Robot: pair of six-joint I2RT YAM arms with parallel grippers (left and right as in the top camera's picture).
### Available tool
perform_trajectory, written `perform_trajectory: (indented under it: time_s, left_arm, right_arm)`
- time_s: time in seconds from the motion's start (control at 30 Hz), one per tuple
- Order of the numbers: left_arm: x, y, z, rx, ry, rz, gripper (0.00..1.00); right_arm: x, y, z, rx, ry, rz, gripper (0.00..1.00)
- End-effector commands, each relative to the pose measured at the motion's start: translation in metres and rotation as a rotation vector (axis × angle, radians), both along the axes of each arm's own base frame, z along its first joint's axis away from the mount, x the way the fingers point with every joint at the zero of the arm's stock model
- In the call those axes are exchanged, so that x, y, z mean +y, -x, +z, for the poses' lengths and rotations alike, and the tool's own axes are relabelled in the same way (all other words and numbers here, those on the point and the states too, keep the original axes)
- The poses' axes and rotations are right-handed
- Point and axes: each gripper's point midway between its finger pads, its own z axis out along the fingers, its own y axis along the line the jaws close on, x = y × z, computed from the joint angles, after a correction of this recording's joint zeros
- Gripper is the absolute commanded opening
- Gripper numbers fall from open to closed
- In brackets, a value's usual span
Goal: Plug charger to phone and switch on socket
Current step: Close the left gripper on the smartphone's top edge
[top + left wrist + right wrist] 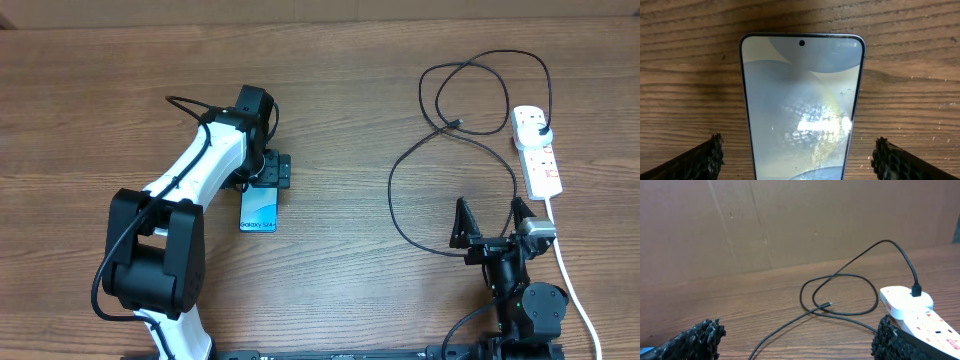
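Observation:
The phone [260, 210] lies flat, screen up, left of the table's centre; in the left wrist view it [801, 100] fills the middle. My left gripper [268, 172] is open just above it, one finger on each side of the phone [800, 157], apart from its edges. The black charger cable [440, 150] loops on the right, its connector tip [457, 123] loose on the wood [827, 304], its plug [916, 289] seated in the white socket strip [536, 150]. My right gripper [492, 222] is open and empty near the table's front, next to the strip [912, 312].
The strip's thick white cord [575, 290] runs off toward the front right edge. A brown cardboard wall [790, 225] stands behind the table.

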Motion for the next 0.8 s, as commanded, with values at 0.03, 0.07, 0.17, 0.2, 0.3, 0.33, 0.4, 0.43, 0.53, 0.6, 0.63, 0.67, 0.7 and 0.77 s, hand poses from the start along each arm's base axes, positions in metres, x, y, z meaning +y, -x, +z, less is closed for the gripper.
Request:
perform_trajectory:
  time_s: [0.03,0.07,0.17,0.2,0.3,0.33,0.4,0.43,0.53,0.6,0.63,0.67,0.7,0.77]
  left_arm:
    - [0.0054,0.0022,-0.0049,0.013,-0.018,0.056,0.99]
    - [0.0053,0.0023,-0.0050,0.013,-0.017,0.056,0.99]
    - [0.0055,0.0033,-0.0052,0.017,-0.018,0.056,1.00]
    - [0.0055,0.0031,-0.0054,0.016,-0.018,0.056,1.00]
    - [0.0027,0.0035,-0.0058,0.019,-0.002,0.053,0.99]
    - [0.0018,0.0050,-0.0062,0.025,0.003,0.044,0.99]
    - [0.0016,0.0077,-0.0063,0.037,0.004,0.029,1.00]
    - [0.0018,0.0090,-0.0064,0.042,0.003,0.022,1.00]
    - [0.0019,0.0098,-0.0068,0.045,0.004,0.023,1.00]
    - [0.0011,0.0092,-0.0068,0.042,0.008,0.023,0.99]
    - [0.0012,0.0091,-0.0068,0.042,0.007,0.023,1.00]
    - [0.0012,0.0092,-0.0068,0.042,0.007,0.023,1.00]
    - [0.0013,0.0094,-0.0068,0.043,0.007,0.022,1.00]
    - [0.0014,0.0099,-0.0073,0.044,0.006,0.023,1.00]
  right_arm:
    - [0.0003,-0.0001,-0.0019,-0.002,-0.004,-0.001,1.00]
    - [0.0003,-0.0001,-0.0019,-0.002,-0.004,-0.001,1.00]
    - [0.0003,-0.0001,-0.0019,-0.002,-0.004,-0.001,1.00]
    - [0.0003,-0.0001,-0.0019,-0.002,-0.004,-0.001,1.00]
    - [0.0003,-0.0001,-0.0019,-0.002,-0.004,-0.001,1.00]
    - [0.0003,-0.0001,-0.0019,-0.002,-0.004,-0.001,1.00]
    - [0.0003,-0.0001,-0.0019,-0.002,-0.004,-0.001,1.00]
    - [0.0003,-0.0001,-0.0019,-0.002,-0.004,-0.001,1.00]
    - [0.0003,-0.0001,-0.0019,-0.002,-0.004,-0.001,1.00]
    - [0.0003,-0.0001,-0.0019,-0.002,-0.004,-0.001,1.00]
    - [0.0003,-0.0001,-0.0019,-0.002,-0.004,-0.001,1.00]
    - [0.0003,-0.0001,-0.0019,-0.002,-0.004,-0.001,1.00]
    - [0.0003,-0.0001,-0.0019,-0.002,-0.004,-0.001,1.00]
    - [0.0003,-0.0001,-0.0019,-0.002,-0.004,-0.001,1.00]
